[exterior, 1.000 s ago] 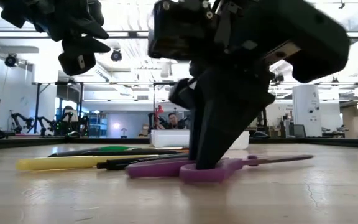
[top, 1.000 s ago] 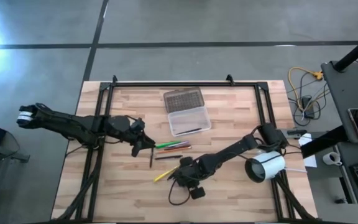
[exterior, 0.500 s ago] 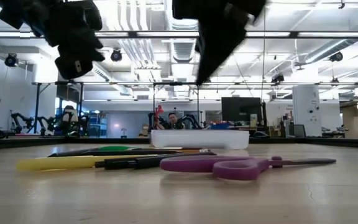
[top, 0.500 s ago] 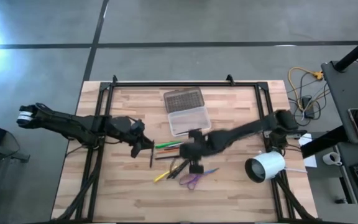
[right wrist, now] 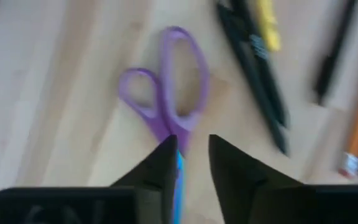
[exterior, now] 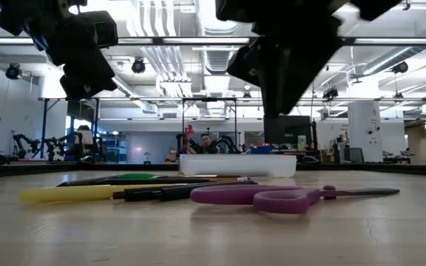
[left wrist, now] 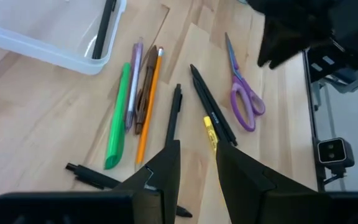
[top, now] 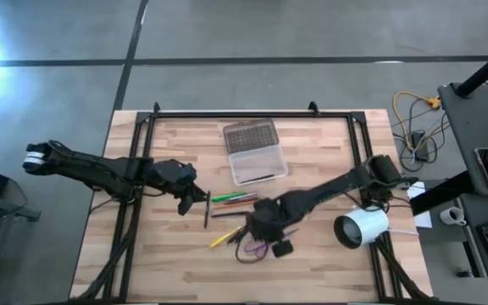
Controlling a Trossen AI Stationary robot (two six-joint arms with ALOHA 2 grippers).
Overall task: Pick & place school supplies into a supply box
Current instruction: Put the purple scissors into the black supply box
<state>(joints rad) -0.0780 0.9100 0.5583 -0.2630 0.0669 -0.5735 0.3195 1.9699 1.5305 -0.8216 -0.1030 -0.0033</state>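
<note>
The purple-handled scissors (top: pixel 255 249) lie flat on the table, also in the right wrist view (right wrist: pixel 166 93) and the low view (exterior: pixel 287 198). My right gripper (top: pixel 265 229) hovers above them, narrowly open and empty (right wrist: pixel 192 155). Green (left wrist: pixel 118 124), orange (left wrist: pixel 149 106), yellow (left wrist: pixel 210 132) and black (left wrist: pixel 211 106) pens and markers lie beside them. The clear supply box (top: pixel 257 163) stands open farther back, its grey lid (top: pixel 250 135) laid back and one black pen (left wrist: pixel 107 25) inside. My left gripper (top: pixel 198 196) hangs left of the pens, narrowly open and empty (left wrist: pixel 197 168).
A white cylinder (top: pixel 363 227) lies on its side near the table's right edge. A black pen (top: pixel 207 216) lies apart, under my left gripper. A dark frame (top: pixel 252 113) runs along the table's far edge and sides. Bare wood shows at the near left.
My right gripper has risen off the scissors' handle, swung toward the far edge, then come back part way over the scissors. The scissors have shifted a little and now lie flat with nothing on them.
</note>
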